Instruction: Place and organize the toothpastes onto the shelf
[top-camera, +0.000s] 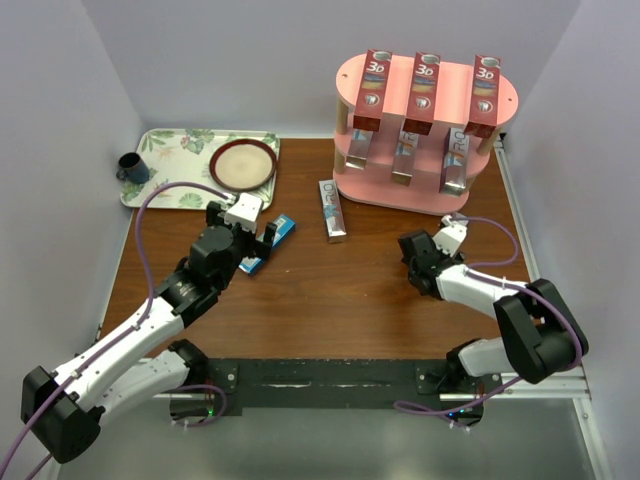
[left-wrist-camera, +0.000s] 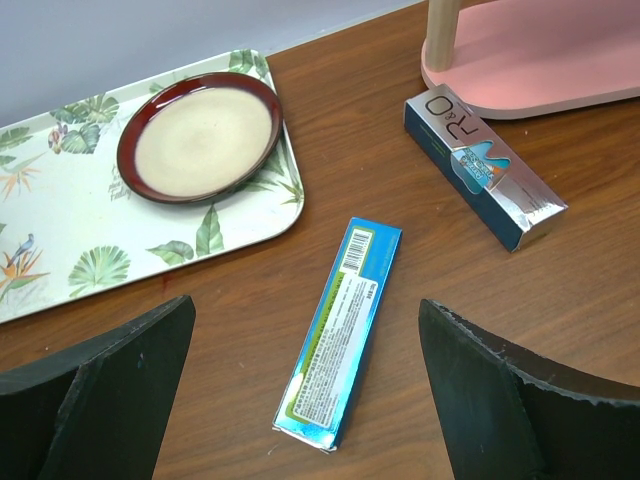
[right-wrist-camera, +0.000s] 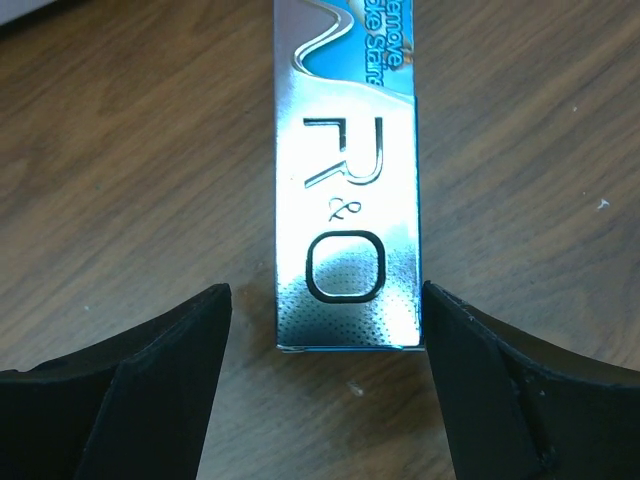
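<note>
Over the wooden table (top-camera: 330, 300), both arms are at the picking stage. The left gripper (left-wrist-camera: 307, 310) hangs with its jaws spread as wide as they go. It holds nothing and is well above the teal-blue carton (left-wrist-camera: 340, 335), which lies flat with its printed panel up, running from 7 to 1 o'clock in the wrist view.

The right gripper (right-wrist-camera: 327, 290) has a finger on either side of the end of a silver R&O carton (right-wrist-camera: 345, 180) lying on the wood. A sliver of table shows beside the left finger, so the jaws are parted, not clamped. From above, that carton is hidden under the arm.

The pink shelf (top-camera: 345, 85) stands at 1 o'clock, with three red 3D cartons (top-camera: 425, 90) on top and three silver ones (top-camera: 405, 155) on the middle tier. A loose silver carton (top-camera: 333, 210) lies just beside its base.

Next, the left arm probably needs to lower squarely, and each arm to close across the carton's narrow width, lift, and carry it to a free tier. The cartons are long, slim, sharp-edged card. The silver foil is glossy and embossed, so it is likely slippery against the matte black fingers.
</note>
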